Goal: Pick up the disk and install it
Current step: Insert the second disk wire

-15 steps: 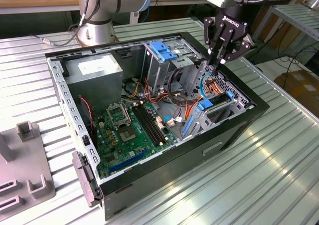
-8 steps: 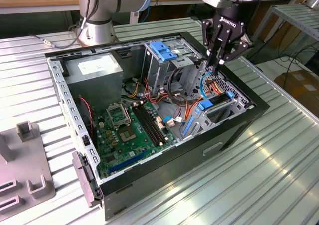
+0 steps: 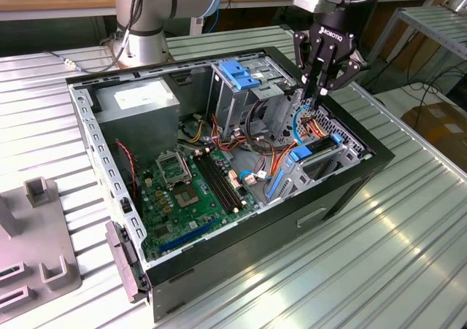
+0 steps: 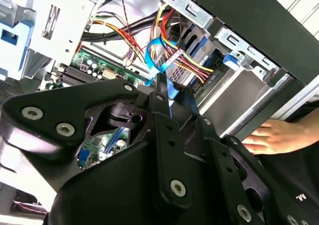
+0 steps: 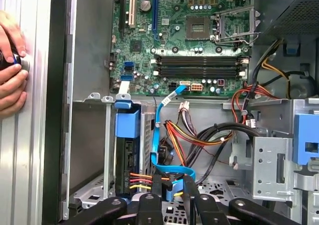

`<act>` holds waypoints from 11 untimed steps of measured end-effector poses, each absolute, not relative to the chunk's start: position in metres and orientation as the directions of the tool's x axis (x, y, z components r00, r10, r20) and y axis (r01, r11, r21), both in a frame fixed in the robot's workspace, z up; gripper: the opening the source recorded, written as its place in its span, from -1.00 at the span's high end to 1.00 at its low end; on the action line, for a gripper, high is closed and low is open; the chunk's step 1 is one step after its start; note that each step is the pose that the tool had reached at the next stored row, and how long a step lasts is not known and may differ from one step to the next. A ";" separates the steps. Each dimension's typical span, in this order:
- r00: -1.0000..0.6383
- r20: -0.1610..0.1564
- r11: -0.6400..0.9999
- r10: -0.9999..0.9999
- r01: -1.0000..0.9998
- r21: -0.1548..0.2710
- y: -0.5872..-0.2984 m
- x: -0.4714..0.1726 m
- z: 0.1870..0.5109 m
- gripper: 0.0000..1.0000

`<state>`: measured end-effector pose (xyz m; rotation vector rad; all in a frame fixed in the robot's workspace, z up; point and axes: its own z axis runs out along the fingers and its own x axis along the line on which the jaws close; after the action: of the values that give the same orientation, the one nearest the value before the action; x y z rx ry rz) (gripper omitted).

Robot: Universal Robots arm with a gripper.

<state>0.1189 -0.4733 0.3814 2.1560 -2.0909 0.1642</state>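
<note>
The disk, a dark drive in a bright blue bracket, sits on edge in the drive bay of the open computer case, at the exterior view's right. In the first wrist view the disk has red and yellow wires running to its end. My gripper hangs just above the bay, beside the disk. In both wrist views its fingertips are close to a blue flat cable that runs from the motherboard. My gripper is part open around that cable's free end.
A grey power supply with a white label and a light-blue latch block stand at the case's far side. The motherboard lies on the case floor. A person's hand rests outside the case wall. A grey fixture sits on the table.
</note>
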 end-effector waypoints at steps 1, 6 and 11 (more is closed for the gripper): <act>0.032 0.172 -0.029 -0.985 -0.999 0.020 -0.472 0.119 0.380 0.38; 0.032 0.176 -0.029 -0.984 -0.999 0.020 -0.472 0.119 0.379 0.79; 0.032 0.212 -0.028 -0.977 -0.999 0.020 -0.472 0.119 0.378 0.77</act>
<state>0.1192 -0.4719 0.3776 2.1324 -2.0686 0.2078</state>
